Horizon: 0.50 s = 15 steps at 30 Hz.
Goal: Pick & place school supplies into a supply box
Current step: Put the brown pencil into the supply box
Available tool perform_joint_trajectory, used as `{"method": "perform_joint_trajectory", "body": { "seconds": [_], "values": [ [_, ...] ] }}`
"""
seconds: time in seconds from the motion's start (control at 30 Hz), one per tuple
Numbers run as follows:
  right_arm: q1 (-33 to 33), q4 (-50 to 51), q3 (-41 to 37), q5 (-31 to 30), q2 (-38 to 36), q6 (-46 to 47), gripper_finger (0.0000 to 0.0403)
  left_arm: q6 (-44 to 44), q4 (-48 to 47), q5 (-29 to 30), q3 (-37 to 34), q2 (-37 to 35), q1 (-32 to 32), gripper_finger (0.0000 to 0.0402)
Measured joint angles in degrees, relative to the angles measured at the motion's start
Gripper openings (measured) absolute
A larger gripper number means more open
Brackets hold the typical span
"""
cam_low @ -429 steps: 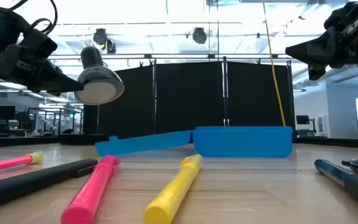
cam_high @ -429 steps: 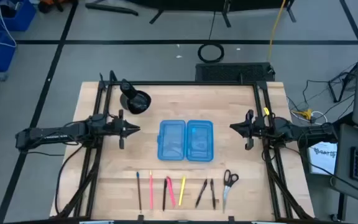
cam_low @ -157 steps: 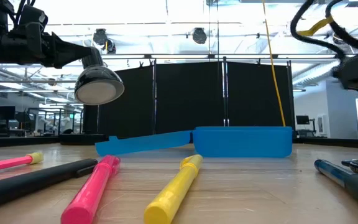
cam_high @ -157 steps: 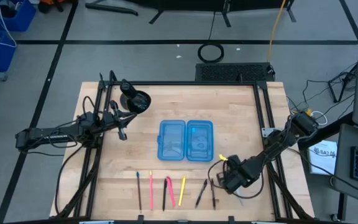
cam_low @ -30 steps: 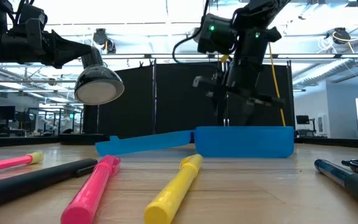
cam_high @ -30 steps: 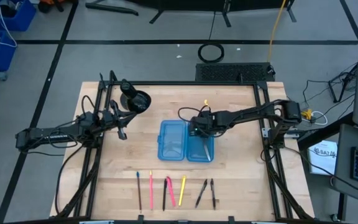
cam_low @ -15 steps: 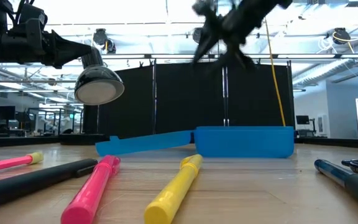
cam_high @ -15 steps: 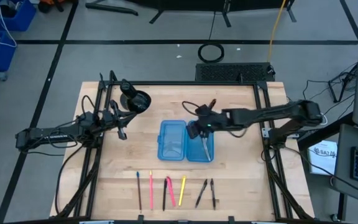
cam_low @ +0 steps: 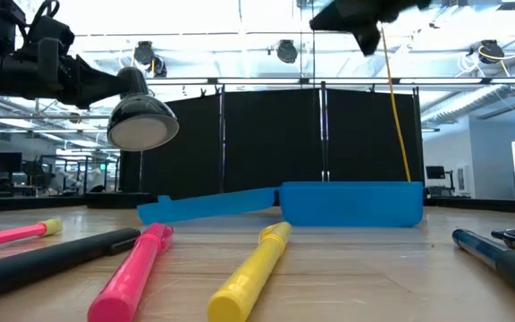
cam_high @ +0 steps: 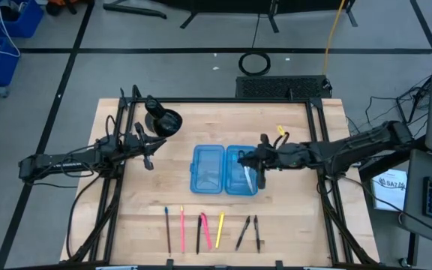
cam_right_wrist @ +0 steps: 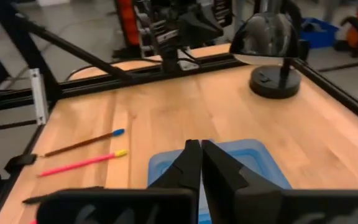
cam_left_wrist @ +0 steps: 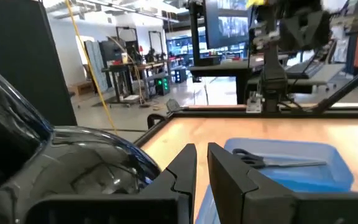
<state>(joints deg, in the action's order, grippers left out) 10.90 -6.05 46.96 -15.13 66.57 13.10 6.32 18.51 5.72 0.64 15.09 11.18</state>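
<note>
Scissors in the box, right tool empty above it!

The scissors [cam_high: 247,174] lie in the right half of the open blue box [cam_high: 224,169], centre frame. The right tool [cam_high: 256,160] hangs over that half's right edge, fingers pressed together, carrying nothing. The left tool [cam_high: 148,152] waits mid-left, nearly closed and empty, beside the black lamp [cam_high: 163,121] in the upper left. Seven pens and pencils [cam_high: 210,230] sit lined up along the lower worktop [cam_high: 291,217], nothing blocking the reach down to them.
</note>
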Motion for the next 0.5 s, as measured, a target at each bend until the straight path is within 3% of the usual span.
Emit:
{"method": "perform_joint_trajectory", "body": {
  "seconds": [0.3, 0.37, 0.5],
  "values": [
    [-0.11, -17.67, -20.00, 7.81, -7.57, -8.90, 0.0001, 1.37, -1.06, -4.13, 0.00, 0.02, -0.02, 0.0047],
    [-0.04, -21.35, -23.53, 7.38, -8.70, -13.44, 0.0001, 0.44, -0.95, -3.27, 0.00, 0.02, -0.02, 0.0047],
    [-0.22, -31.14, -30.13, 0.54, -9.10, -14.94, 0.0000, -0.76, -1.66, -2.57, 0.00, 0.00, 0.00, 0.0047]
  ]
}}
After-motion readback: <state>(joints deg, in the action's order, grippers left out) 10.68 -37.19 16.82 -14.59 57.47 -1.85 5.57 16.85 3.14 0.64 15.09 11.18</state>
